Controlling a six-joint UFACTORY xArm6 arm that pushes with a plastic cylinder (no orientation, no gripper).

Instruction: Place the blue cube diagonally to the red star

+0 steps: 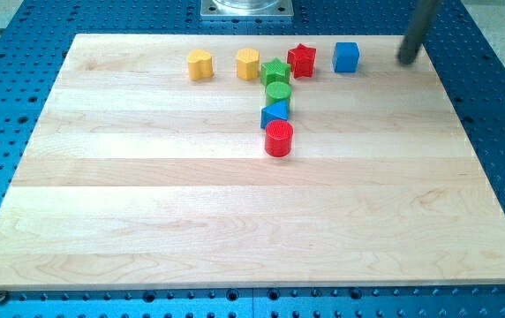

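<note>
The blue cube sits near the board's top edge, right of centre. The red star stands just to its left, a small gap between them, roughly level with it. My tip is the lower end of the dark rod coming down from the view's top right. It rests on the board to the right of the blue cube, well apart from it and touching no block.
A green star touches the red star's lower left. Below it run a green cylinder, a blue triangle and a red cylinder. A yellow heart and a yellow hexagon sit further left. The wooden board lies on a blue perforated table.
</note>
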